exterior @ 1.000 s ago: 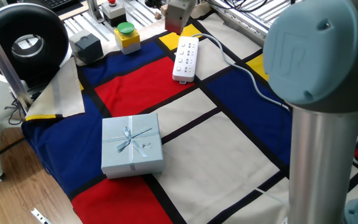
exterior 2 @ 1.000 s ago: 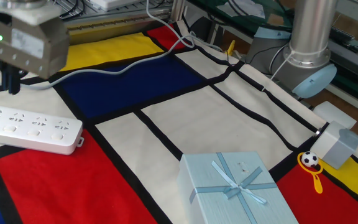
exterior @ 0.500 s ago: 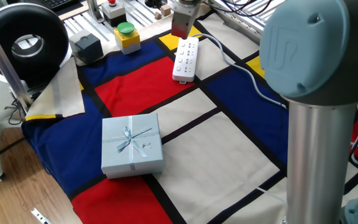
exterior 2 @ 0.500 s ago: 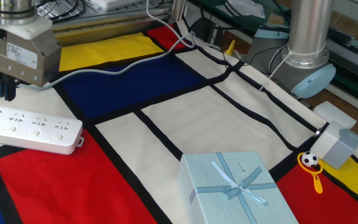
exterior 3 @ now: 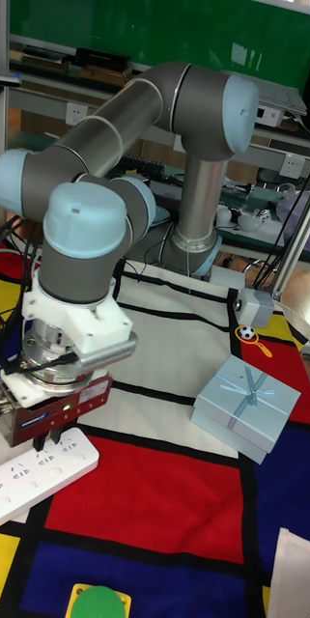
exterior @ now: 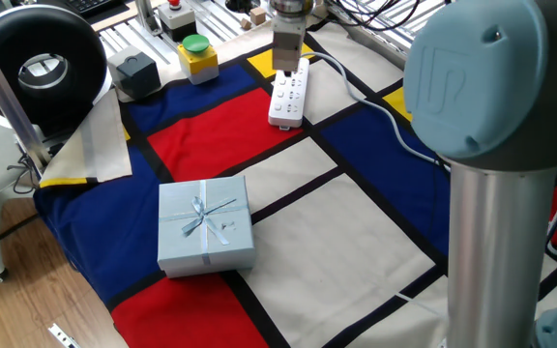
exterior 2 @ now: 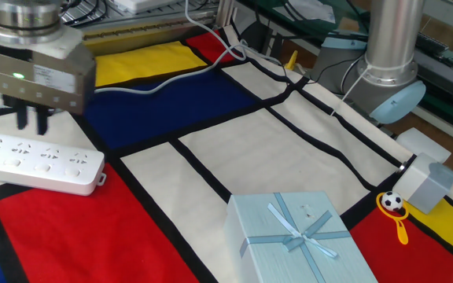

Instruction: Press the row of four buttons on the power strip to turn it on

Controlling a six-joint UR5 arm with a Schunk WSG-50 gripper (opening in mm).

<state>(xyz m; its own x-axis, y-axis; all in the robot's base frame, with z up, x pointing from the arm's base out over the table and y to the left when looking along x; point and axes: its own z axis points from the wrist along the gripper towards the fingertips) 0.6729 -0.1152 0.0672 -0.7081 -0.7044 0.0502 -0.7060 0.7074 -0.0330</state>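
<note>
The white power strip (exterior: 290, 94) lies on the checked cloth, partly on a yellow patch, and its white cable (exterior: 375, 101) runs off to the right. In the other fixed view the power strip (exterior 2: 42, 163) sits at the left edge. My gripper (exterior 2: 31, 126) hangs just above its far long side, and a narrow gap shows between the two dark fingers (exterior 2: 42, 119). The tall fixed view has the gripper (exterior 3: 48, 446) right over the strip (exterior 3: 34, 475). The four buttons show in a row beside the socket marks. The fingers are not touching the strip.
A pale blue gift box (exterior: 205, 224) stands nearer the front. Left of the strip are a yellow box with a green round button (exterior: 197, 55), a red button (exterior: 173, 12) and a dark grey block (exterior: 133, 72). A grey cube (exterior 2: 427, 182) and ball toy (exterior 2: 394, 203) lie at the cloth's edge.
The gripper has come down and moved along over the power strip, to the right in the other fixed view. Its two fingers now show apart. The strip has not moved.
</note>
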